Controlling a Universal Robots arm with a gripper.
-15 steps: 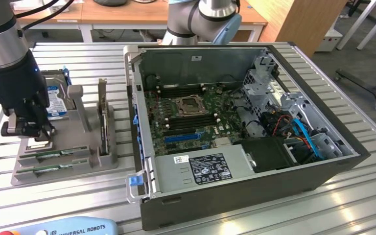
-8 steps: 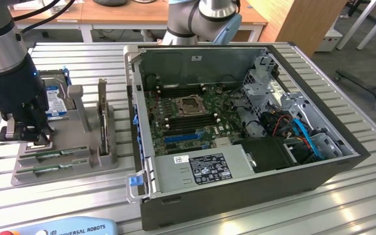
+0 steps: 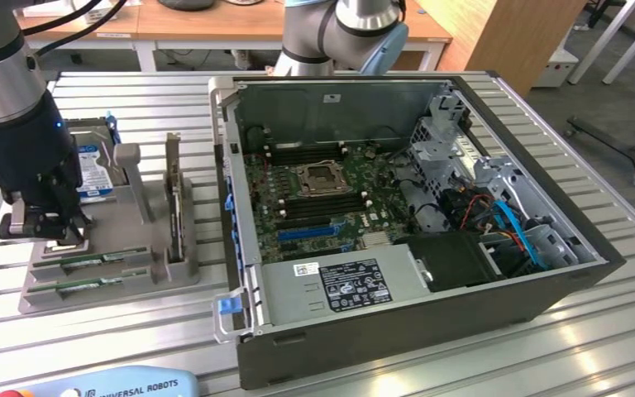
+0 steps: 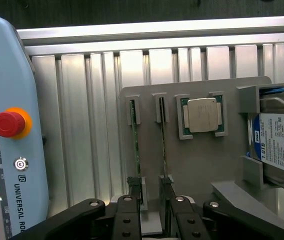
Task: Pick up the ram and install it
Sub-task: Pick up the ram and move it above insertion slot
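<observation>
**End effector open over the ram holder**

We see the end effector hanging just above the grey holder, which sits on the slatted bench at the exterior view's left. It is released and grips nothing. Two ram sticks stand on edge in the holder's narrow slots, side by side and apart from each other.

In the wrist view one stick and the other stick run parallel. The black fingers are spread, with their tips over the sticks' near ends. We cannot tell whether they touch.

A processor chip lies in a recess just beside the sticks. A blue-labelled hard drive sits at the holder's far end. The open computer case stands just beside the holder, to the exterior view's right, with its motherboard exposed.
</observation>
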